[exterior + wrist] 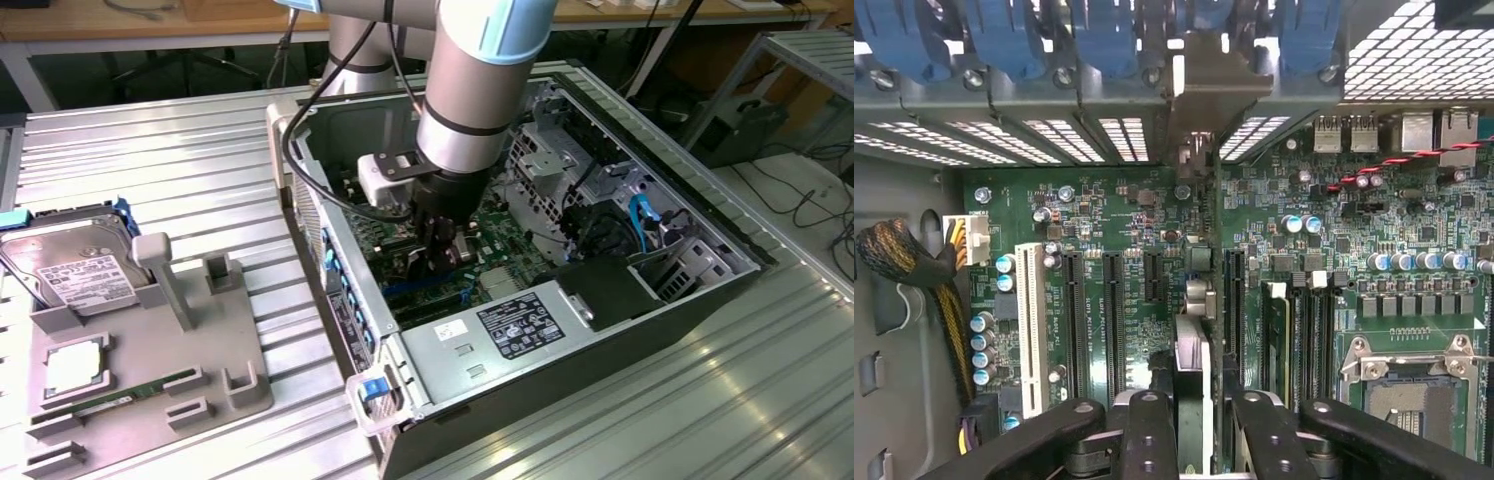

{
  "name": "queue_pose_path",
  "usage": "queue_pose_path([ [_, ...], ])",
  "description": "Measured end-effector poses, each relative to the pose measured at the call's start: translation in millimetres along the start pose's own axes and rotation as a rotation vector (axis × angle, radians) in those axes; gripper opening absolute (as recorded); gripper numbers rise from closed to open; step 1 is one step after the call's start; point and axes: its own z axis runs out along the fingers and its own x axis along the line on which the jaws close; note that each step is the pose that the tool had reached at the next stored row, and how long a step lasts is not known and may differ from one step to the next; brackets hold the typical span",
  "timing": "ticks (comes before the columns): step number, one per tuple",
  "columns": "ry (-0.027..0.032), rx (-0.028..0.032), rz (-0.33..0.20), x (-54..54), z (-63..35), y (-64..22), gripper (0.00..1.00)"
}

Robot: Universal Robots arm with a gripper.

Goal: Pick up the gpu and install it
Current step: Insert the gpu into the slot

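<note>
Gpu (pixel 1192 390) is standing on its thin edge inside the open pc case (pixel 614 375), right over the green motherboard (pixel 1354 250) w/ its long black slots; its silvery bracket end is reaching up to the case's rear wall. Gripper (pixel 1192 440) is clamping the gpu between two black fingers (pixel 1147 440). Arm (pixel 467 90) is reaching straight down into the case. Grey tray (pixel 147 390) beside the case is holding a silver hard drive (pixel 74 265).

The gpu (pixel 1192 330), a thin black card seen edge-on, is standing upright over the green motherboard (pixel 1114 215) between its slots.
</note>
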Motion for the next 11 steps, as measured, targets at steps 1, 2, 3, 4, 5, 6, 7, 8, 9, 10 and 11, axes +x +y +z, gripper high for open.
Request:
queue_pose_path([
  [1,0.0001,-0.0001,-0.001,0.0,0.0,0.0,0.27],
  [2,0.0000,0.0000,-0.001,-0.1,0.1,0.0,0.27],
  [3,0.0000,0.0000,-0.002,-0.1,0.1,0.0,0.27],
  [4,0.0000,0.0000,-0.002,-0.1,0.1,0.0,0.27],
  [5,0.0000,0.0000,-0.002,-0.1,0.1,0.0,0.27],
  [6,0.0000,0.0000,-0.002,-0.1,0.1,0.0,0.27],
  [7,0.0000,-0.0001,-0.002,-0.1,0.3,0.0,0.27],
  [8,0.0000,-0.0001,-0.002,-0.1,0.7,0.0,0.27],
  [9,-0.0004,0.0001,-0.002,-0.1,2.2,-0.1,0.27],
  [10,-0.0003,0.0001,-0.002,0.0,3.3,-0.1,0.27],
  [11,-0.0001,-0.0001,-0.002,0.0,4.3,-0.1,0.27],
])
